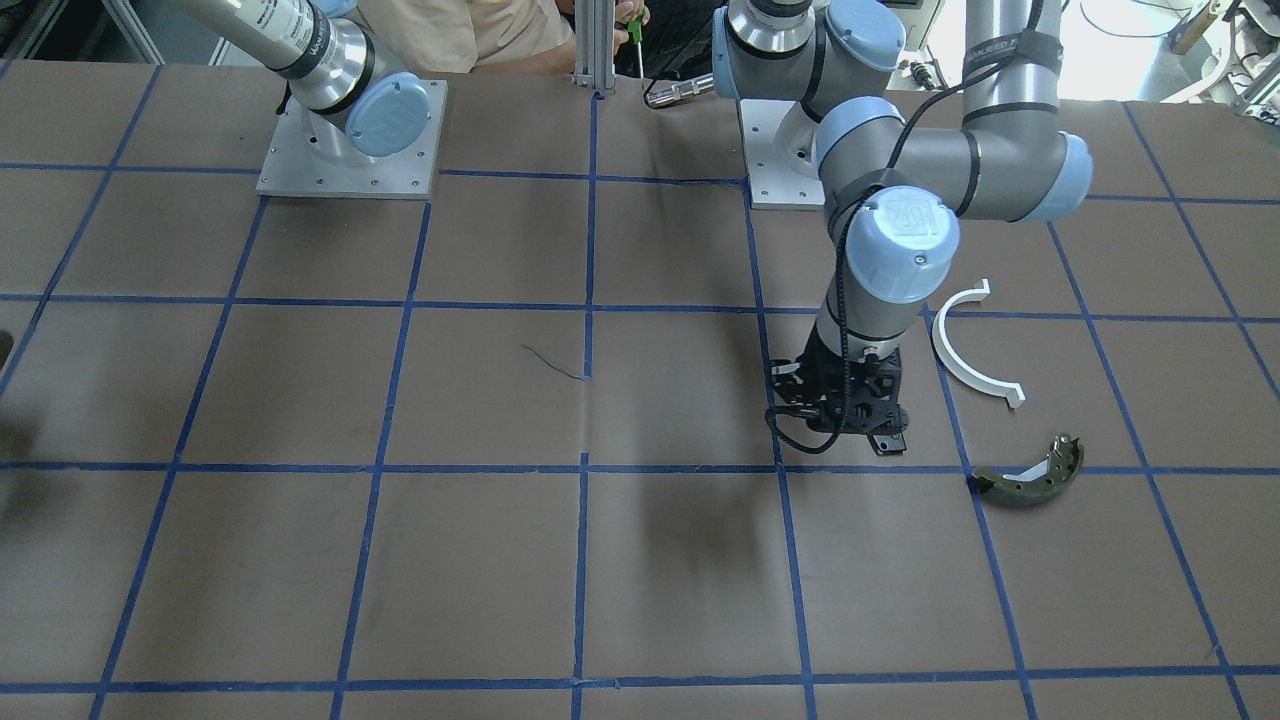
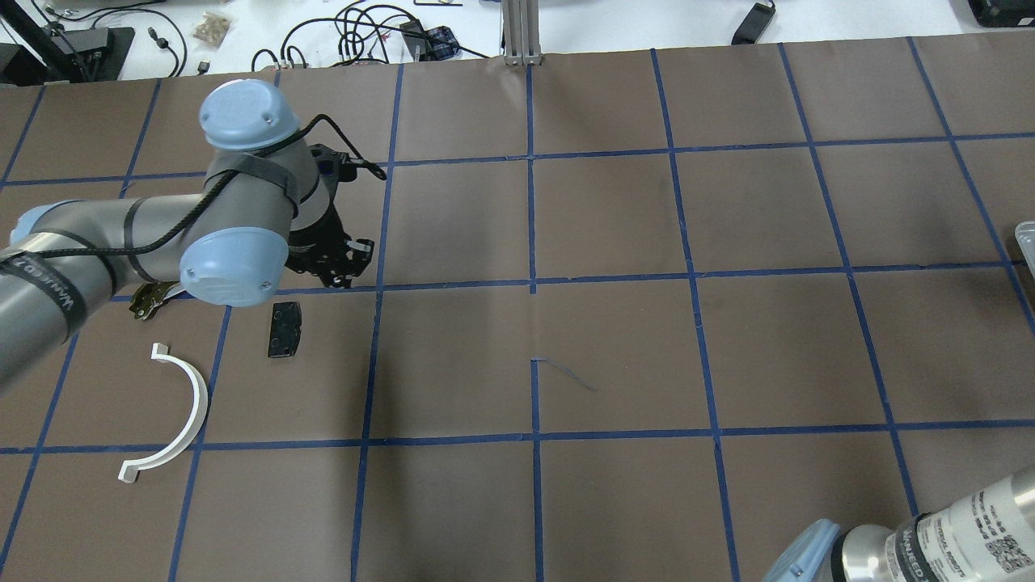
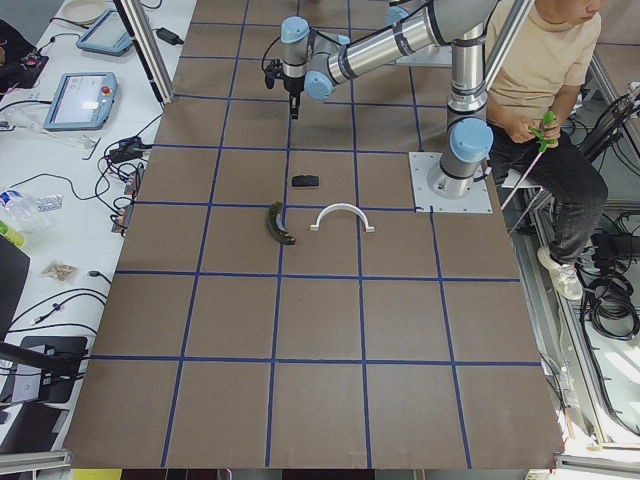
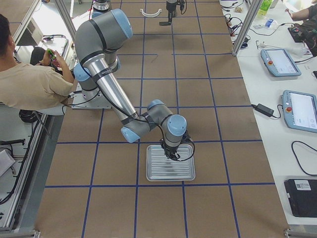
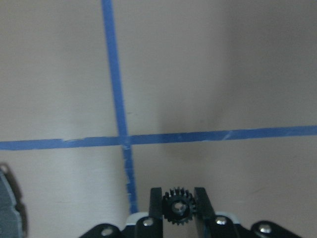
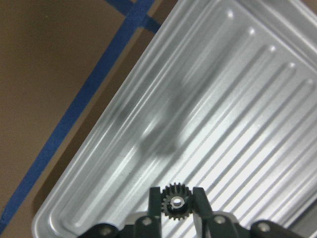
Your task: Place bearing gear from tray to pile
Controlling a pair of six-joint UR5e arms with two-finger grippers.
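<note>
Table (image 2: 614,339): brown, blue tape grid.
Left gripper (image 5: 178,194): pinches bearing gear (image 5: 178,207); pile (image 2: 198,400) just left, black block (image 2: 285,329) nearest.
Right gripper (image 6: 177,193): pinches another gear (image 6: 177,204) over tray (image 6: 237,99), far right.

The overhead and front-facing views look steeply down from opposite sides of the table (image 2: 614,323), sharing the white half-ring (image 2: 196,396). Both end views look lengthwise (high, distant). Wrist views sit close above table and tray (image 6: 237,99).
</note>
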